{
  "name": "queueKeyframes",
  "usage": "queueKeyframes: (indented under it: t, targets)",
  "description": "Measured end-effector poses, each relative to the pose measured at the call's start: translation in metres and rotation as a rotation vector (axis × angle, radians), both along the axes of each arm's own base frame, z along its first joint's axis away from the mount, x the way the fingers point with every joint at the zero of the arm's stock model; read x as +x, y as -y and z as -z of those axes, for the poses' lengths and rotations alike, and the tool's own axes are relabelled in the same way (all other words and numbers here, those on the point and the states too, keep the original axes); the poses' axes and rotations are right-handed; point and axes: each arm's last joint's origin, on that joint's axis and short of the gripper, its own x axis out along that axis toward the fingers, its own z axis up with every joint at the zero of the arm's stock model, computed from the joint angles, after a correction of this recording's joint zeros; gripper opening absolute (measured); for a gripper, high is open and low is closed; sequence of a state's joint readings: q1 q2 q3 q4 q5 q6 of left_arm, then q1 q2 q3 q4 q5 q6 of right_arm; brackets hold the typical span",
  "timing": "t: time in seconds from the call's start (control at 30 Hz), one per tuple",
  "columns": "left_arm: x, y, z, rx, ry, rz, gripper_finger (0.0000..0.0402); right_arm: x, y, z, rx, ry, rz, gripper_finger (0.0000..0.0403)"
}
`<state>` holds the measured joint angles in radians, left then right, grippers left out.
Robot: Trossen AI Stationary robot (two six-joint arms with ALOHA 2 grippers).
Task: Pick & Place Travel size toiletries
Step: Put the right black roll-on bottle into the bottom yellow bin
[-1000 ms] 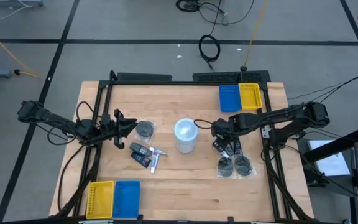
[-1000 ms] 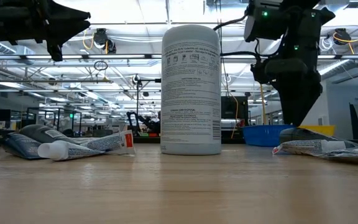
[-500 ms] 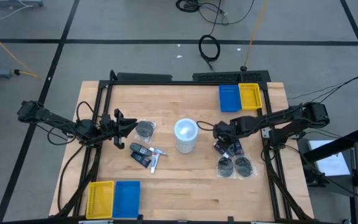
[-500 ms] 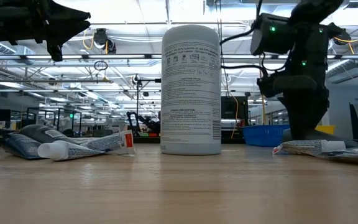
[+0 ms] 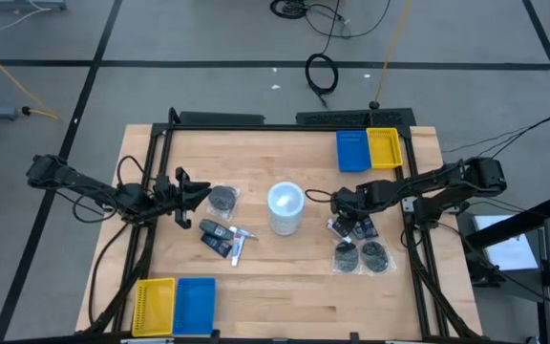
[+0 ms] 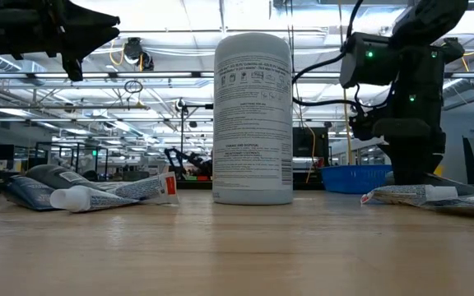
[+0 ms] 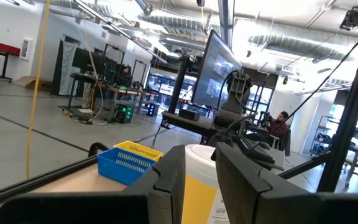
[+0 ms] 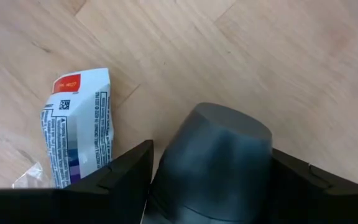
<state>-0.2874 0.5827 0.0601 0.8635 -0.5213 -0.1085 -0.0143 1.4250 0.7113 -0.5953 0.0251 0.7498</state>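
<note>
the right gripper point(image 5: 344, 218) was down at the table among the toiletries on the right side, its fingers set either side of a dark grey bottle point(image 8: 211, 163), apparently to pick it up; whether they already pinched it could not be told. a small tube point(image 8: 74, 127) lay just beside. the left gripper point(image 5: 197, 192) waited raised near the left edge, fingers parted, holding nothing.

Bright, even overhead light; ceiling glare in low view; soft shadows.
</note>
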Motion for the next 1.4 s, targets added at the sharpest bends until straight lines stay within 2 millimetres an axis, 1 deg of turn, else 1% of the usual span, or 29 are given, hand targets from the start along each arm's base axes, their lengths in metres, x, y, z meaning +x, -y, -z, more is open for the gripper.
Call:
queueKeyframes:
  t: [0.1,0.23,0.4,0.47,0.6,0.7,0.77,0.93,1.07,1.17,1.27,1.4]
  targets:
    - [0.0,0.0,0.0,0.0,0.0,0.0,0.0088,0.0,0.0,0.0,0.001,0.001,0.009,0.0239]
    - [0.0,0.0,0.0,0.0,0.001,0.0,0.0088,0.0,0.0,0.0,0.001,0.006,0.027,0.0195]
    - [0.0,0.0,0.0,0.002,0.0,-0.003,0.0088,0.001,0.0,-0.001,-0.002,0.014,0.025,0.0195]
    - [0.0,0.0,0.0,0.004,-0.001,-0.004,0.0088,0.002,0.001,-0.003,-0.016,0.043,0.027,0.0195]
    - [0.0,0.0,0.0,0.004,-0.001,-0.005,0.0088,0.006,0.001,-0.012,-0.024,0.09,0.012,0.0195]
    - [0.0,0.0,0.0,0.005,-0.002,-0.005,0.0088,0.011,0.001,-0.027,-0.037,0.146,-0.011,0.0195]
    - [0.0,0.0,0.0,0.006,-0.002,-0.006,0.0088,0.013,0.002,-0.042,-0.07,0.199,-0.022,0.0195]
    - [0.0,0.0,0.0,-0.003,-0.001,-0.012,0.0088,0.014,0.004,-0.09,-0.181,0.386,-0.028,0.0195]
    - [0.0,-0.001,0.0,-0.007,-0.001,-0.022,0.0088,0.01,0.004,-0.128,-0.272,0.538,-0.039,0.0195]
    - [0.0,-0.001,0.0,-0.01,0.0,-0.03,0.0088,0.007,0.002,-0.151,-0.33,0.664,-0.058,0.0195]
    - [0.0,0.0,0.0,-0.043,0.011,-0.004,0.0088,0.008,0.0,-0.166,-0.362,0.791,-0.08,0.0195]
    - [0.001,0.0,0.001,-0.063,0.014,0.04,0.0088,0.017,-0.007,-0.179,-0.402,0.94,-0.137,0.0195]
